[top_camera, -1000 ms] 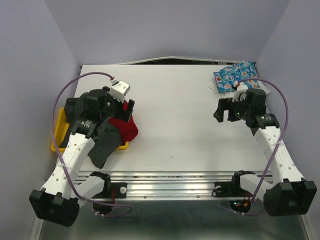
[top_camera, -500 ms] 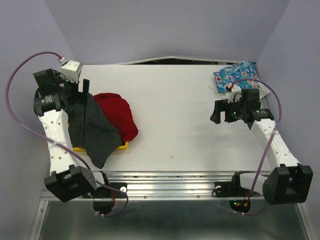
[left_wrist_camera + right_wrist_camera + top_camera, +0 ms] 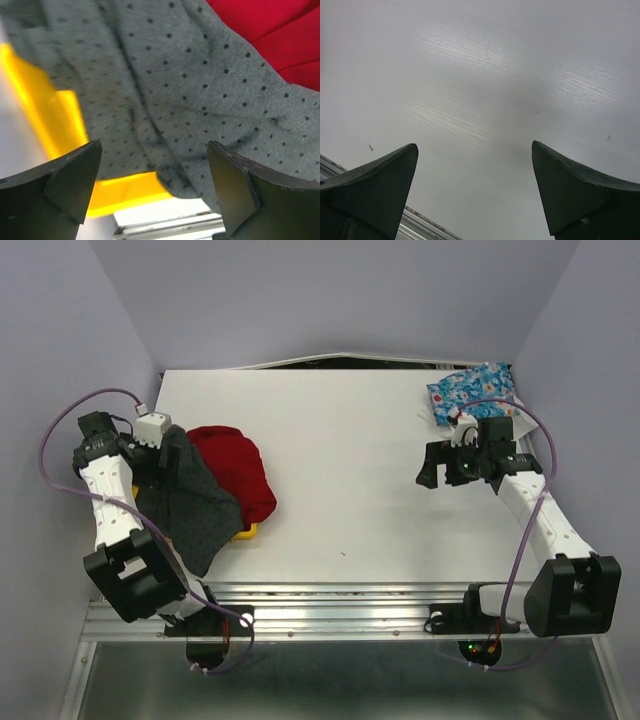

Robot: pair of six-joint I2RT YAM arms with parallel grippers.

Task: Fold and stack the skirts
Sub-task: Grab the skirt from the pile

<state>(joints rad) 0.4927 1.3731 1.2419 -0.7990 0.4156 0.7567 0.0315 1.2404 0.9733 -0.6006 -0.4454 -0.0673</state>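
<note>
The left gripper, wide like the right gripper, has been swung back over the grey skirt at nine o'clock, with nothing grasped yet.

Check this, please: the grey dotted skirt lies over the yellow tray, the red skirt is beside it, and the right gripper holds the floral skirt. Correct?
One thing is wrong: the right gripper holds nothing. The right wrist view shows it open over bare table; the top view, the floral skirt lying apart.

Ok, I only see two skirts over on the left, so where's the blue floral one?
Top view: the blue skirt lies at the table's far right corner, just beyond the right claw, opposite the red skirt and grey skirt.
</note>
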